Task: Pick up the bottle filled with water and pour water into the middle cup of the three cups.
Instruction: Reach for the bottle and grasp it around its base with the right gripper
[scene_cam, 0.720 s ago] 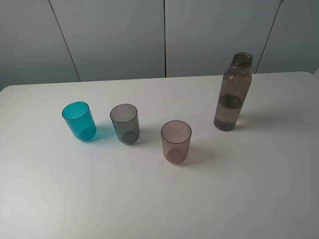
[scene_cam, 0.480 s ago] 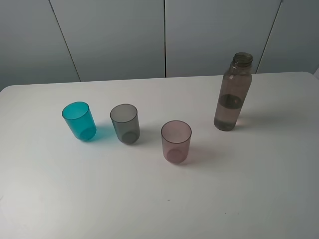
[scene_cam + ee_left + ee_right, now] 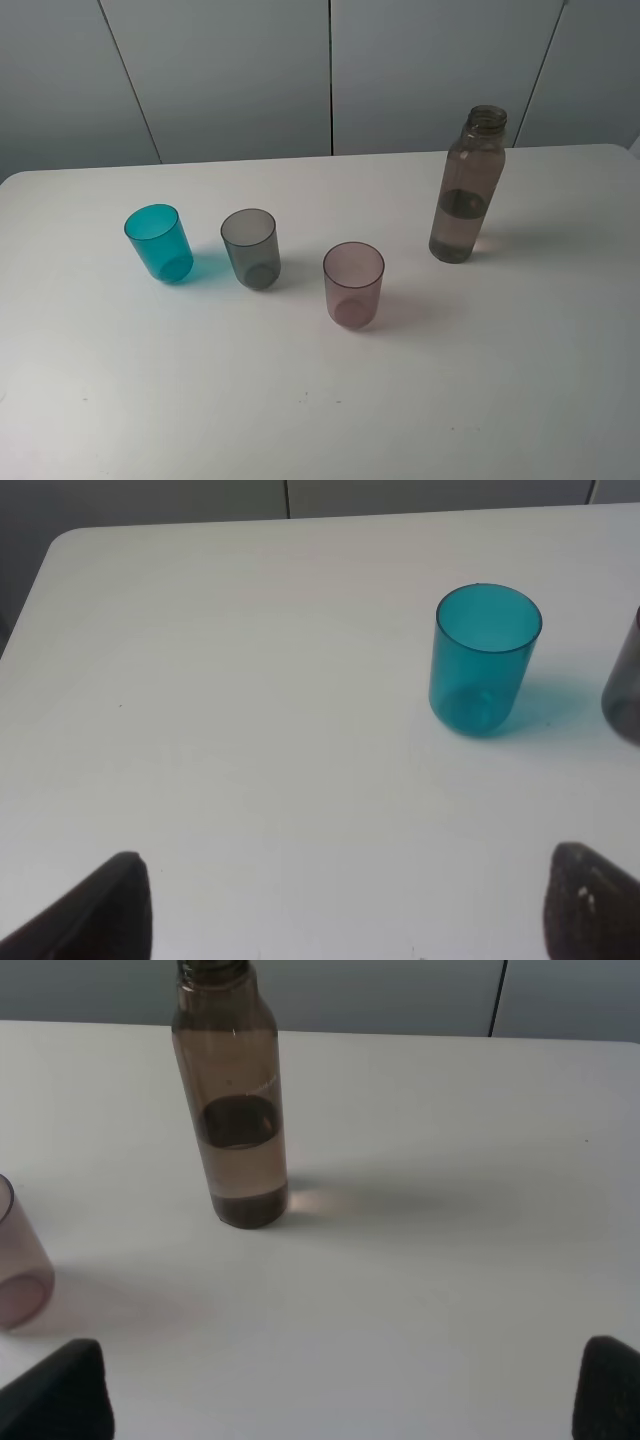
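Observation:
The tall smoky brown-grey bottle (image 3: 466,186) stands upright and uncapped at the back right of the white table (image 3: 500,400), partly filled with water. It also shows in the right wrist view (image 3: 230,1110). Three cups stand in a row: teal-blue (image 3: 159,242), the smoky grey middle cup (image 3: 251,248), and pinkish-mauve (image 3: 353,284). The left gripper (image 3: 350,905) is open, well short of the teal cup (image 3: 484,658). The right gripper (image 3: 340,1390) is open, well short of the bottle. Neither gripper shows in the exterior view.
Grey wall panels (image 3: 330,75) stand behind the table's far edge. The grey cup's edge (image 3: 625,680) and the mauve cup's edge (image 3: 18,1260) show at the borders of the wrist views.

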